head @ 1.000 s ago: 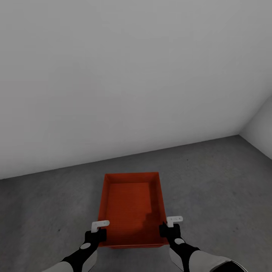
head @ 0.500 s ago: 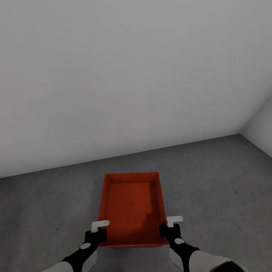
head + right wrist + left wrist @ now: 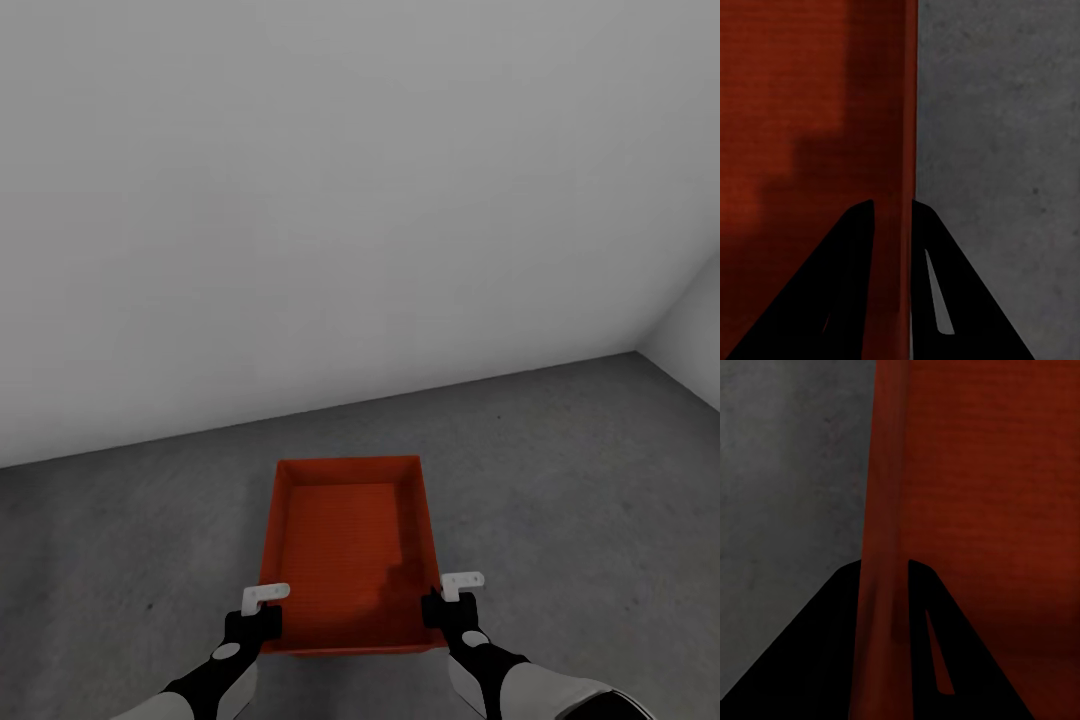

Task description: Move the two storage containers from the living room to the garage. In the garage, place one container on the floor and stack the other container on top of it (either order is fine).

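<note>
Holding steady since a moment ago, both grippers' jaws pinch the orange-red container (image 3: 350, 545): left gripper (image 3: 262, 600) on its left wall, right gripper (image 3: 452, 590) opposite, above the grey floor (image 3: 560, 480).

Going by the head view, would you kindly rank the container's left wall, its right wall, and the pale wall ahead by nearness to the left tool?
1. The storage container's left wall, pinched in the left tool.
2. Its right wall, across the bin, held by the right tool.
3. The pale grey wall, far ahead beyond the floor.
</note>
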Controlling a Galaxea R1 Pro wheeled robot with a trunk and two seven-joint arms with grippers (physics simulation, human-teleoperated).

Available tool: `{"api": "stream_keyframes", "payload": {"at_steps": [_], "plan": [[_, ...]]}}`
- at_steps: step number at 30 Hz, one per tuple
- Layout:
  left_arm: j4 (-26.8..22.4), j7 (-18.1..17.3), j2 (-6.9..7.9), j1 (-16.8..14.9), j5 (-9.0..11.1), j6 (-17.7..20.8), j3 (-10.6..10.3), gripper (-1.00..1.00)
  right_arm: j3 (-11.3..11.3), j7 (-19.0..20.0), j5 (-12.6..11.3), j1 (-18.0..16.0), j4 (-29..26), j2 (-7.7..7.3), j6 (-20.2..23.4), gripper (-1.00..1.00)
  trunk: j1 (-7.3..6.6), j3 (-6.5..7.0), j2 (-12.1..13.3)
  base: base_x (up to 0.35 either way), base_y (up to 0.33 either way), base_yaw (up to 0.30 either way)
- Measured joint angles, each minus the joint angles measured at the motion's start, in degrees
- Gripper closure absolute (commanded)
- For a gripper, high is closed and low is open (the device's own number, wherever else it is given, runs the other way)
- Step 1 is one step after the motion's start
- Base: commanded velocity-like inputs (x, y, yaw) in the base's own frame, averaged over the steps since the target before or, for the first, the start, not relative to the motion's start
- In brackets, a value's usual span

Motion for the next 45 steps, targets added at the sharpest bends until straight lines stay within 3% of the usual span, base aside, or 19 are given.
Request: {"api": "stream_keyframes", "payload": {"at_steps": [14, 20, 45], "plan": [[0.0, 0.0, 0.00, 0.0, 0.0, 0.0, 0.0, 1.00, 0.0, 0.0, 0.0, 0.0, 0.0, 0.00, 0.0, 1.00, 0.00, 0.00, 0.0, 0.000, 0.000, 0.000], [0.0, 0.0, 0.00, 0.0, 0.0, 0.0, 0.0, 1.00, 0.0, 0.0, 0.0, 0.0, 0.0, 0.00, 0.0, 1.00, 1.31, -1.07, -2.4, 0.000, 0.000, 0.000], [0.0, 0.1, -0.04, 0.0, 0.0, 0.0, 0.0, 1.00, -0.1, 0.0, 0.2, 0.0, 0.0, -0.03, 0.0, 1.00, 1.32, -1.08, -2.4, 0.000, 0.000, 0.000]]}}
